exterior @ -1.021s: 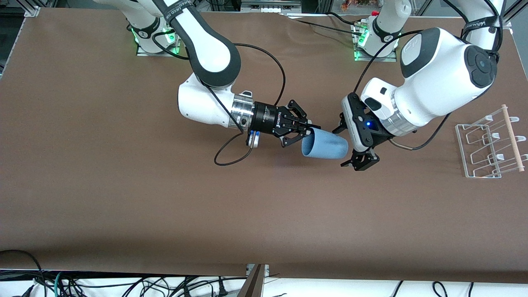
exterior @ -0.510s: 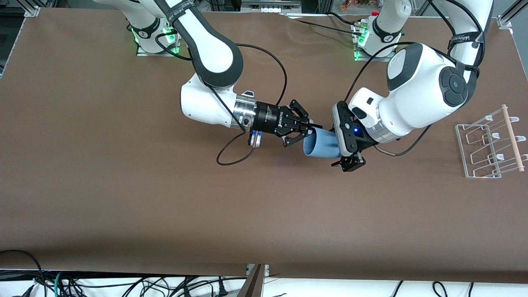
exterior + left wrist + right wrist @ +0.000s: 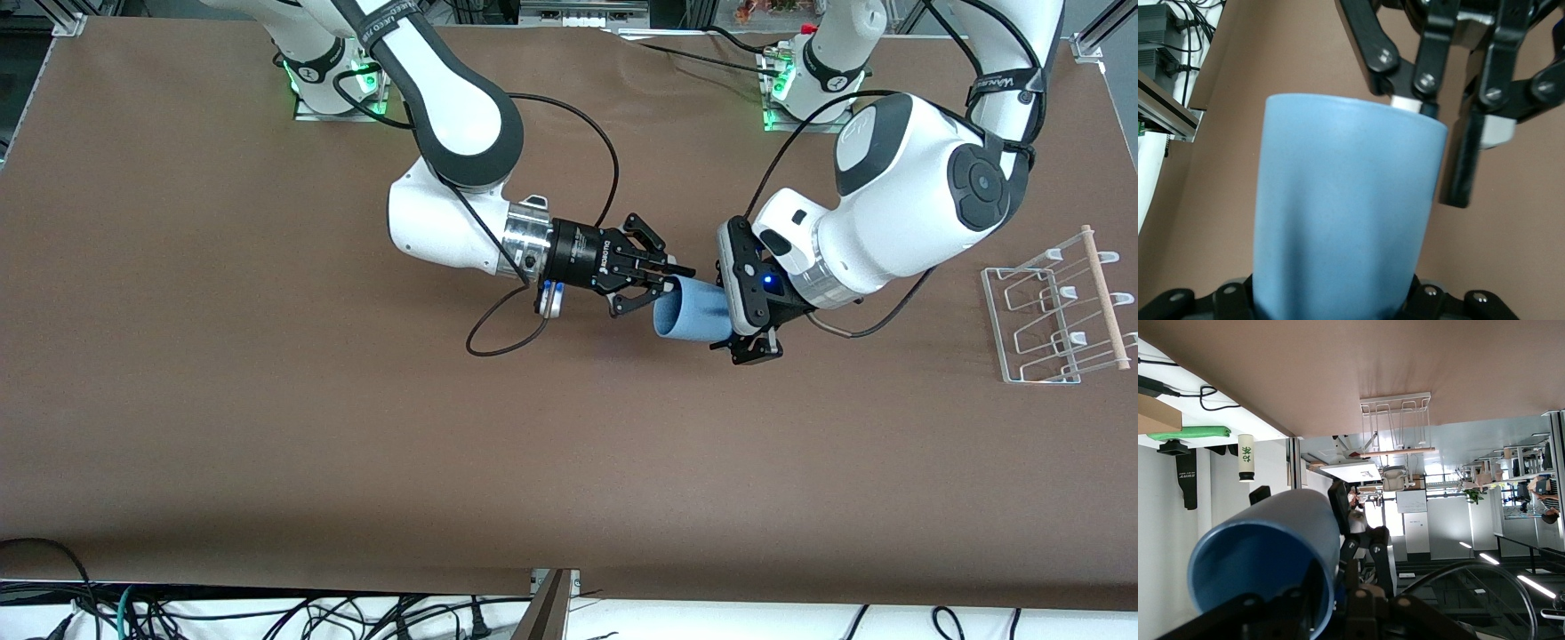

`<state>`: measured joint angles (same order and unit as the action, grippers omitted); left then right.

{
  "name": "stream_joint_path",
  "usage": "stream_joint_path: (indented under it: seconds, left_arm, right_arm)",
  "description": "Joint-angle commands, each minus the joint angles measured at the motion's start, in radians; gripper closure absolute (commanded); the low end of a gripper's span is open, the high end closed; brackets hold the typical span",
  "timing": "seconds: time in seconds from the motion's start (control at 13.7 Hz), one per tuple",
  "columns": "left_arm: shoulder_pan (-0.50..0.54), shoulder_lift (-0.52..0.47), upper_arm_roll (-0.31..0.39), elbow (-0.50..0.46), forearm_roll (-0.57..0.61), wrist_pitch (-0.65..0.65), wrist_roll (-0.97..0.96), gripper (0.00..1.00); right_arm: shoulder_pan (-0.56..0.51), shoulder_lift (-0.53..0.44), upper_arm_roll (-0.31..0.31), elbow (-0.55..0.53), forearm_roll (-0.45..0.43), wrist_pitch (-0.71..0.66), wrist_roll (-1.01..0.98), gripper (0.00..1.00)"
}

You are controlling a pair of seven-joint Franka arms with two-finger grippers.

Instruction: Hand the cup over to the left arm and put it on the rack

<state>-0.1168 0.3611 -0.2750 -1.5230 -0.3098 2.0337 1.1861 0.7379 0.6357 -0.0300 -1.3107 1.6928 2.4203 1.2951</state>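
At frame centre, held on its side above the brown table (image 3: 267, 427), the small light-blue plastic cup (image 3: 689, 313) likely handles light, stiff and slippery; its base end looks the best hold. The right gripper (image 3: 665, 283) pinches its rim. The left gripper (image 3: 742, 311) straddles the base and grips it. The white wire rack (image 3: 1058, 307) waits at right edge.

Left pincer (image 3: 736, 307) advanced over cup (image 3: 693, 312) base, fingers narrowed.

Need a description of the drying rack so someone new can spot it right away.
Start at the brown table and go to the left arm's end. The rack sits there alone on the surface, apart from both arms and the cup. It is a small white wire frame with looped prongs, crossed by a light wooden dowel.
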Motion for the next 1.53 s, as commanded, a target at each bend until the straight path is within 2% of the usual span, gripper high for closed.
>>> stream_joint_path:
  seconds: [0.0,0.07,0.22,0.36,0.44,0.58,0.66,1.02,1.24,1.39,1.46]
  left_arm:
    - [0.011,-0.007,-0.003,0.012,0.006,-0.029,-0.002,1.00]
    - [0.011,-0.007,0.003,0.029,0.008,-0.049,-0.002,1.00]
    - [0.028,-0.010,0.035,0.069,0.017,-0.146,0.000,1.00]
    - [0.032,-0.028,0.136,0.086,0.024,-0.249,0.013,1.00]
    - [0.037,-0.037,0.190,0.086,0.065,-0.282,0.027,1.00]
    - [0.069,-0.050,0.217,0.077,0.244,-0.308,0.110,1.00]
    - [0.100,-0.053,0.220,0.070,0.330,-0.325,0.119,1.00]
    - [0.141,-0.045,0.293,0.017,0.834,-0.371,0.116,1.00]
    - [0.167,-0.036,0.295,-0.107,1.168,-0.362,0.109,1.00]
    - [0.195,-0.042,0.295,-0.208,1.387,-0.334,0.069,1.00]
    - [0.213,-0.057,0.295,-0.259,1.460,-0.270,0.067,1.00]
  right_arm:
    - [-0.008,0.007,-0.008,0.041,0.016,-0.007,0.023,0.07]
    - [-0.018,0.004,-0.014,0.048,0.011,-0.012,0.048,0.02]
    - [-0.052,-0.016,-0.016,0.053,-0.027,-0.024,0.064,0.02]
    - [-0.095,-0.036,-0.016,0.053,-0.085,-0.087,0.066,0.01]
    - [-0.109,-0.063,-0.024,0.045,-0.128,-0.131,0.063,0.01]
    - [-0.118,-0.115,-0.057,0.033,-0.262,-0.196,0.050,0.01]
    - [-0.121,-0.137,-0.076,0.019,-0.294,-0.211,0.044,0.01]
    - [-0.130,-0.195,-0.273,0.013,-0.294,-0.466,-0.095,0.01]
    - [-0.129,-0.220,-0.402,0.011,-0.309,-0.681,-0.264,0.01]
    - [-0.129,-0.229,-0.508,0.013,-0.384,-0.864,-0.388,0.01]
    - [-0.129,-0.240,-0.545,0.011,-0.412,-0.933,-0.461,0.01]
